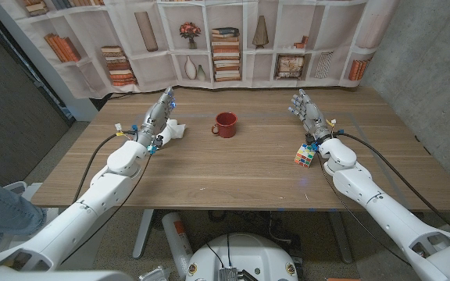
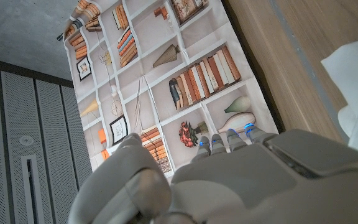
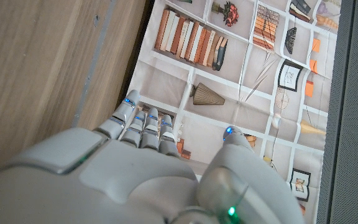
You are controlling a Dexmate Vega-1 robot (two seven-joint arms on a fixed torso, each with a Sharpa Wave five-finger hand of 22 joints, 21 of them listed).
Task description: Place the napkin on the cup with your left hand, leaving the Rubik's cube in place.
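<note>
We see the table [image 1: 233, 172] with both arms stretched far across it. The left hand [image 1: 156, 117] reaches over the far left side, fingers extended and holding nothing, with the white napkin [image 1: 175, 129] just beside it. The right hand [image 1: 306, 109] is spread and empty. The red cup [image 1: 225, 124] stands upright mid-table; we cannot see inside it. The cube [image 1: 305, 154] sits by the right wrist.

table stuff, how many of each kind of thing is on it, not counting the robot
napkin: 1
cup: 1
Rubik's cube: 1
total: 3
</note>
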